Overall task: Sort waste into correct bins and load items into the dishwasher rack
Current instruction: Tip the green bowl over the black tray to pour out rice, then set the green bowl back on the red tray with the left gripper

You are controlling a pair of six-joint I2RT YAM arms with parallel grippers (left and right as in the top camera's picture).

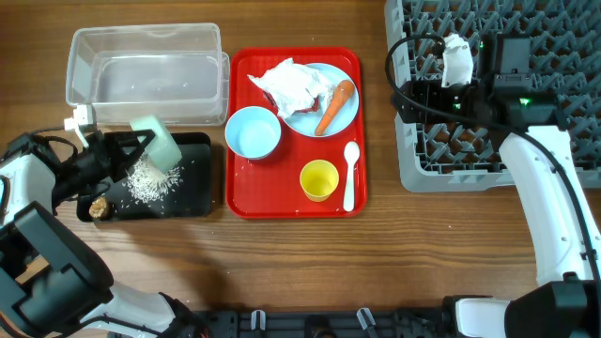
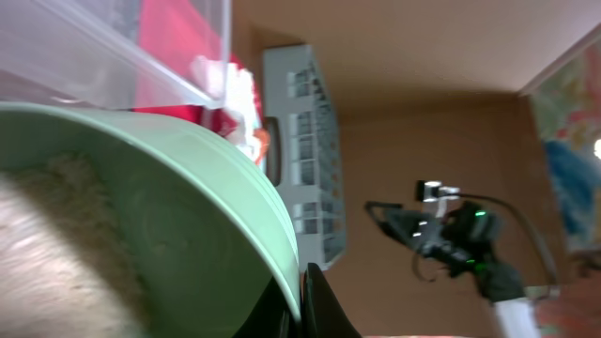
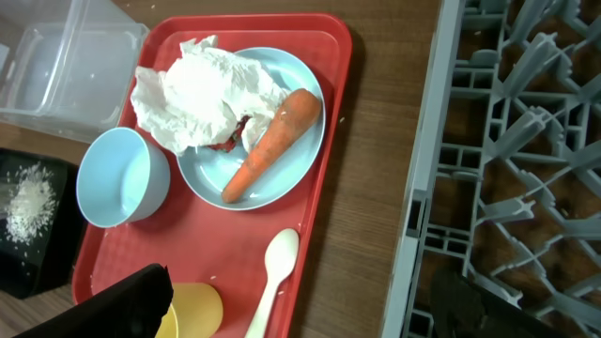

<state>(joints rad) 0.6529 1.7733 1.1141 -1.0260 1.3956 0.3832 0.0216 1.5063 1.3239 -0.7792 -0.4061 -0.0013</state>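
Wooden counter [image 1: 310, 263] first, with a large grey plastic pegged dishwasher rack [image 1: 563, 38] at its right end. The right pincer [image 3: 300, 312] hangs over the rack's left edge, jaws spread wide. Next along lies a flat red serving tray [image 1: 272, 192], then a clear rectangular plastic tub [image 1: 141, 47] with a shallow black rectangular tray [image 1: 192, 202] in front of it. On the red tray sit a round light blue plate [image 3: 286, 174] bearing a crumpled white napkin [image 1: 286, 83] and an orange carrot [image 1: 335, 106], a light blue bowl [image 1: 254, 131], a white plastic spoon [image 1: 350, 174] and a small yellow cup [image 1: 319, 179]. The left pincer [image 2: 299, 305] clamps the rim of a tilted mint green bowl [image 1: 158, 143] over the black tray, where loose white rice grains [image 1: 155, 180] and a small brown food scrap [image 1: 98, 205] lie.
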